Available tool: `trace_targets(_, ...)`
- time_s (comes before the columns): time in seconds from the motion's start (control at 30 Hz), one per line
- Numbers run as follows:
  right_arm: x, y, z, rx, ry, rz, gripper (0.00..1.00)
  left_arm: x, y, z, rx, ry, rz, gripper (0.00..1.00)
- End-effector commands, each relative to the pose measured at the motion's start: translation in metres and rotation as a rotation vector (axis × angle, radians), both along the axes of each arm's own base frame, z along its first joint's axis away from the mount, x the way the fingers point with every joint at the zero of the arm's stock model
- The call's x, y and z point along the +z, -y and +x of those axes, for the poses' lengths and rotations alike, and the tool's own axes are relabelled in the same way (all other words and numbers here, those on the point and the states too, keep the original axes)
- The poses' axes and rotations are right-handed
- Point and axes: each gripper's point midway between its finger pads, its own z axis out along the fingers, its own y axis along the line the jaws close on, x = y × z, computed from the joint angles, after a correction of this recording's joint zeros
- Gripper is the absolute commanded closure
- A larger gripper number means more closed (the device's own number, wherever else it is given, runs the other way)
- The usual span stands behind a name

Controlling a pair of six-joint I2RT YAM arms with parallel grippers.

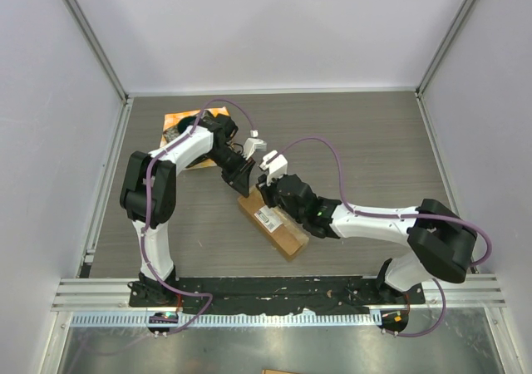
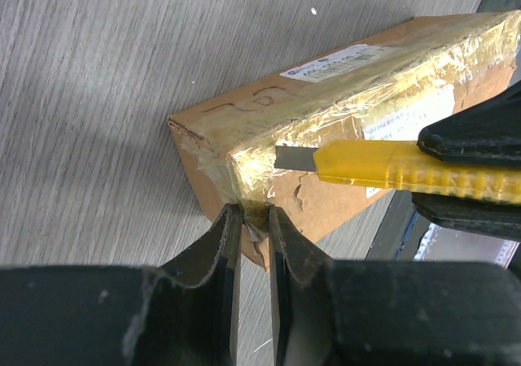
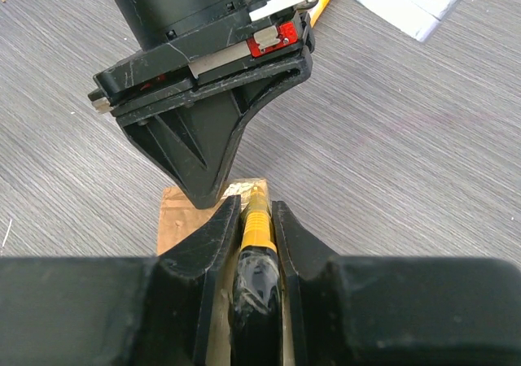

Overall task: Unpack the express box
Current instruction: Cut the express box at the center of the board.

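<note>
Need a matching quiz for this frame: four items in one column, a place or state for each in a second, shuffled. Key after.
Column one
1. express box
2. utility knife
3. left gripper
4. orange cloth

Column two
A. pinching a corner of the box
B. yellow, blade out, clamped in the right gripper
C. far-left part of the table
D. brown, wrapped in shiny tape, white label

Pairs: 1-D, 2-B, 3-A, 4-C

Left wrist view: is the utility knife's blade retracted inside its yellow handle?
No, the grey blade sticks out from the yellow handle of the utility knife, near the taped express box.
</note>
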Motion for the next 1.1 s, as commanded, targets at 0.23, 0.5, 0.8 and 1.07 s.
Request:
trace_targets(0.23,-0.018,0.001,0.002,-0.007,-0.019,-0.023,0.99,-0.025,-0.010,-0.011,-0.047,-0.044,0.074,0.93)
trace_targets(0.5,-0.052,0.016,-0.004,-0.026,-0.092,-0.071,0.99,-0.023,-0.010,-0.011,-0.048,-0.044,0.076,0.93)
trace_targets(0.8,-0.082,0.045,-0.030,-0.047,-0.201,-0.146,0.99,-0.022,-0.009,-0.009,-0.040,-0.046,0.080,0.94)
trace_targets(1.07,-0.089,0.058,-0.046,-0.051,-0.235,-0.179,0.99,-0.024,-0.008,-0.007,-0.022,-0.054,0.085,0.94)
